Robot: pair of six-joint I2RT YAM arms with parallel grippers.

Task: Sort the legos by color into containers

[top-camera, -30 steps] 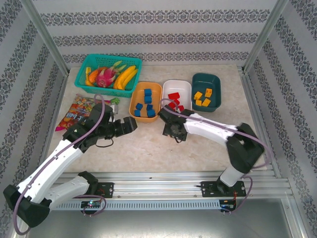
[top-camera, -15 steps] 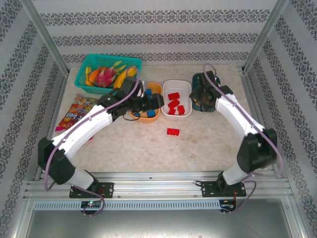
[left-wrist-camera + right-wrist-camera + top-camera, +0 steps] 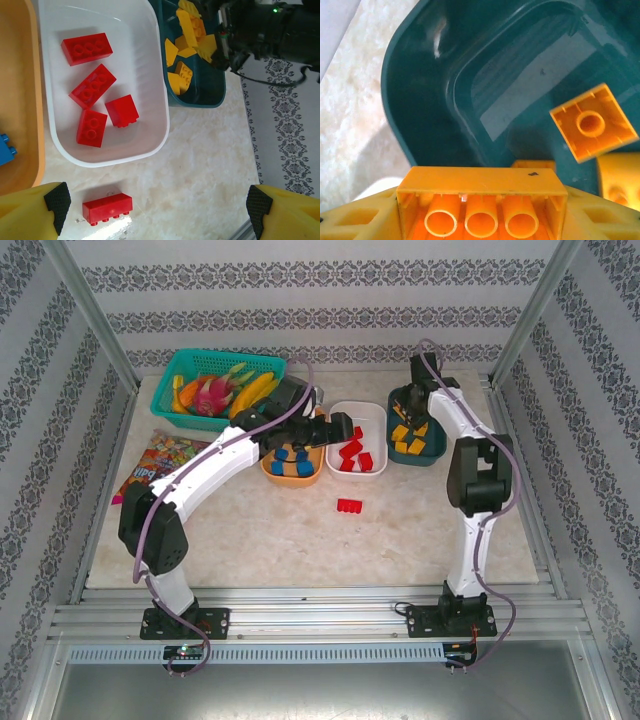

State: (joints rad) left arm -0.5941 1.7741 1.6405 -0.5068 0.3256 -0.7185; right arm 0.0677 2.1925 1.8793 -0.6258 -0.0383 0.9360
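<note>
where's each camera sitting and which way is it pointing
Top external: above and behind the robot, looking down on the table; left arm and right arm show, left tool by the white tray, right tool over the teal tray.
Left wrist: on the left arm, facing down at the white tray and a loose red brick; its fingertips fill the bottom corners.
Right wrist: looks into the teal tray; its tool grips a yellow brick.
Shared: both wrist views show the teal tray.
</note>
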